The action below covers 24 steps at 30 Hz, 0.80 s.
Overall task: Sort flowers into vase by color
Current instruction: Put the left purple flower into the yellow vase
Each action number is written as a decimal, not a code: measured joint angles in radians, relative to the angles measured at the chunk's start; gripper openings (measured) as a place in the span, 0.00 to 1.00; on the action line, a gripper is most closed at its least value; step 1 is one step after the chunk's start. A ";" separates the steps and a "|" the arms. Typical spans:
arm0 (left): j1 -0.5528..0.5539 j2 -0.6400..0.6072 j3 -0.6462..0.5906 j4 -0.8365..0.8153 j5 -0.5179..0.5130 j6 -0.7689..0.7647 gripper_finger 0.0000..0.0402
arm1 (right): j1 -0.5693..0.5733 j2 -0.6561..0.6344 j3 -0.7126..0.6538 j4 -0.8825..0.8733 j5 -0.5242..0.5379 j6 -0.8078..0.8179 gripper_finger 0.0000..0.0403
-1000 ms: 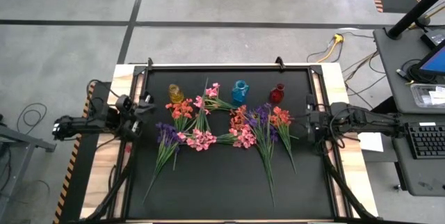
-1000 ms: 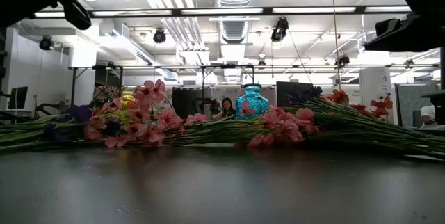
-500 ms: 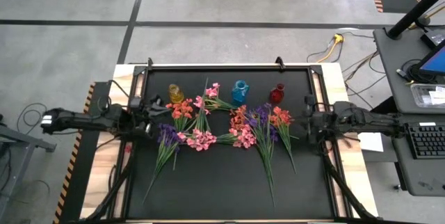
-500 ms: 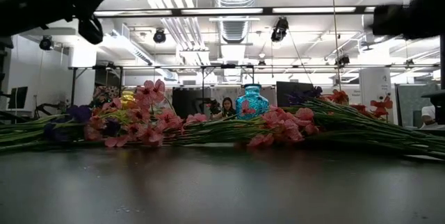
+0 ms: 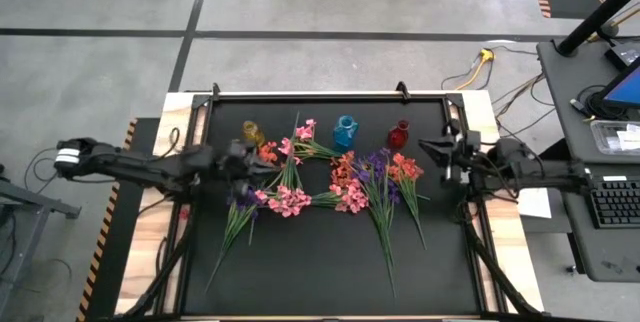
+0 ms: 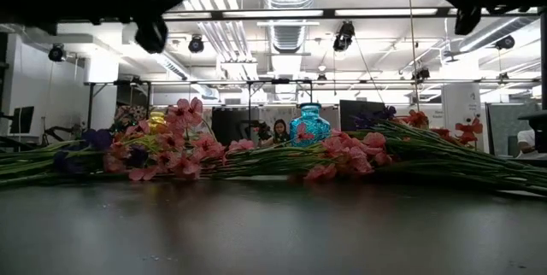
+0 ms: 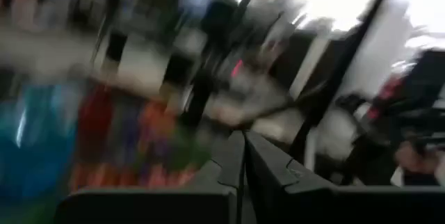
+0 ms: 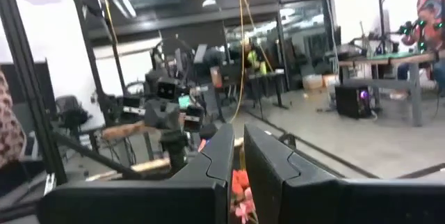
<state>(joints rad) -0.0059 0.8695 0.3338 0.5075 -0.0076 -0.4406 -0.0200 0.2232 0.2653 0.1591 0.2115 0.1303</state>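
- While the flowers (image 5: 330,187) lay loose across the black table (image 5: 320,272), just in front of the blue vase (image 5: 345,132), none stood in it.
- My left claw (image 5: 262,158), pressed together and empty, hung over the blossoms left of the blue vase, beside the yellow vase (image 5: 253,135).
- My right claw (image 5: 428,149), pressed together with nothing in it, hovered right of the blue vase, just past the red vase (image 5: 398,136).
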 joint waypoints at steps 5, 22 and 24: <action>-0.029 0.103 0.230 -0.784 -0.078 -0.335 0.00 | 0.000 0.123 0.082 0.002 -0.001 -0.022 0.07; -0.542 0.411 0.567 -1.617 -0.048 -1.151 0.00 | 0.000 0.379 0.334 -0.103 0.000 -0.080 0.07; -0.561 0.430 0.560 -1.617 -0.026 -1.191 0.02 | 0.000 0.393 0.345 -0.103 -0.001 -0.081 0.07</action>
<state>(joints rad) -0.5667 1.2996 0.8939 -1.1096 -0.0337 -1.6312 -0.0200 0.6165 0.6100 0.0557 0.2110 0.0494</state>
